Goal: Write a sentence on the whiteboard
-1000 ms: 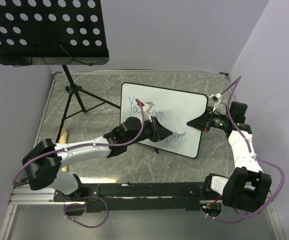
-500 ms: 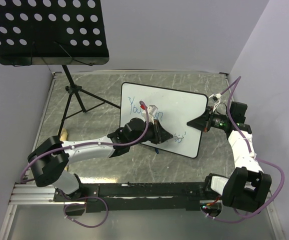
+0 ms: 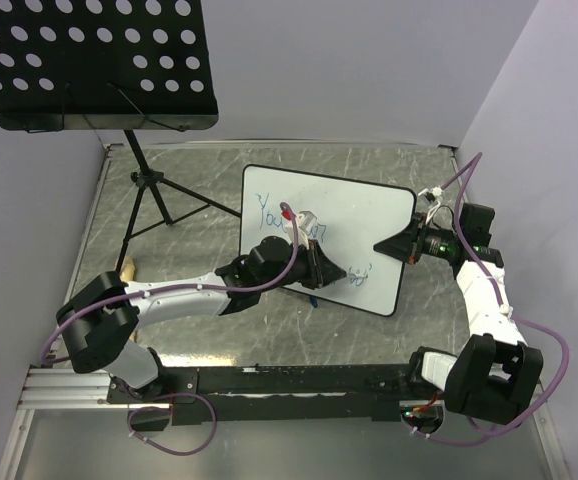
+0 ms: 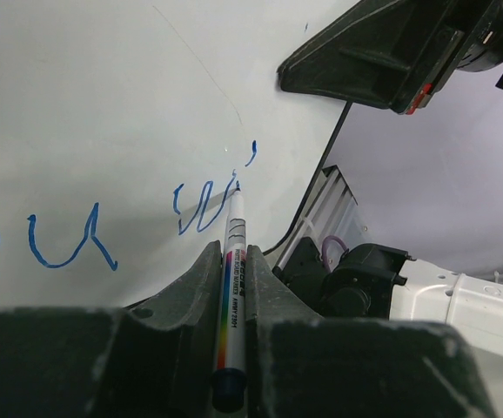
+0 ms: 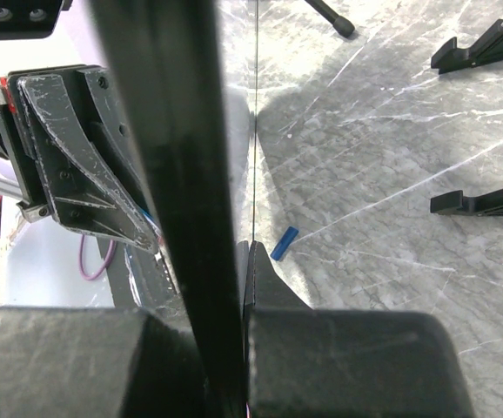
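The whiteboard (image 3: 364,212) stands tilted on the table, and its white face fills the left wrist view (image 4: 103,104). Blue handwriting, the sentence (image 3: 269,212), runs in two lines; the lower line (image 4: 69,244) ends in fresh strokes. My left gripper (image 3: 334,270) (image 4: 231,252) is shut on a white marker (image 4: 232,287) with a rainbow stripe. The marker's tip rests on the board at the end of the lower line. My right gripper (image 3: 381,246) (image 5: 243,252) is shut on the board's right edge, seen as a dark bar (image 5: 164,174).
A black perforated music stand (image 3: 99,60) rises at the back left, its tripod legs (image 3: 154,195) on the table. A blue marker cap (image 5: 284,243) lies below the board's near edge. Two black feet (image 5: 482,48) (image 5: 482,203) lie on the marbled table. Walls close in at the back and right.
My left arm has shifted a little to the right along the lower line with the marker in it, and still moves slowly. The right gripper and the board have not moved.
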Tool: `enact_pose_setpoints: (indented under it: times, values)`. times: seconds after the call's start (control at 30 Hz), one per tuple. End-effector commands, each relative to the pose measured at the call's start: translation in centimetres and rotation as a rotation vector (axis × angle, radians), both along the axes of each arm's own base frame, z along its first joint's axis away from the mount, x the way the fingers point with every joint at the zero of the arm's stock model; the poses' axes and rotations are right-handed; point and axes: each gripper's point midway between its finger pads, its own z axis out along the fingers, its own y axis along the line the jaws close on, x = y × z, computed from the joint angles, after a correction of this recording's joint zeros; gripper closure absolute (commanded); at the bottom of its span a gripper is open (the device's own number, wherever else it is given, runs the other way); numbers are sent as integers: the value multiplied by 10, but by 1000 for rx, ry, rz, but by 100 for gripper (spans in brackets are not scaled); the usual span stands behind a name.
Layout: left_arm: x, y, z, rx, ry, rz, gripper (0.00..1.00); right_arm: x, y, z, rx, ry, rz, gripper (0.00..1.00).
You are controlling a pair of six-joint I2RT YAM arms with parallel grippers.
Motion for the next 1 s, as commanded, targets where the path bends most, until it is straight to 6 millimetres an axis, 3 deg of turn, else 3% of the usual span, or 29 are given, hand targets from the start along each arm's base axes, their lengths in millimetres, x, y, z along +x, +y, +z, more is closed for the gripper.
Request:
enact_pose_setpoints:
  times: [0.0, 0.37, 0.6, 0.73, 0.97]
  values:
    - [1, -2, -3, 15, 10, -9, 99, -24, 15, 51, 118, -160, 195, 100]
    - [-7, 0, -18, 50, 41, -38, 99, -24, 15, 51, 117, -162, 195, 100]
    - [-7, -3, -17, 42, 41, -47, 99, -24, 15, 51, 118, -159, 195, 100]
    - [-6, -6, -1, 2, 13, -53, 99, -24, 15, 51, 118, -159, 195, 100]
    - [-10, -6, 44, -105, -34, -67, 99, -24, 15, 51, 118, -160, 195, 100]
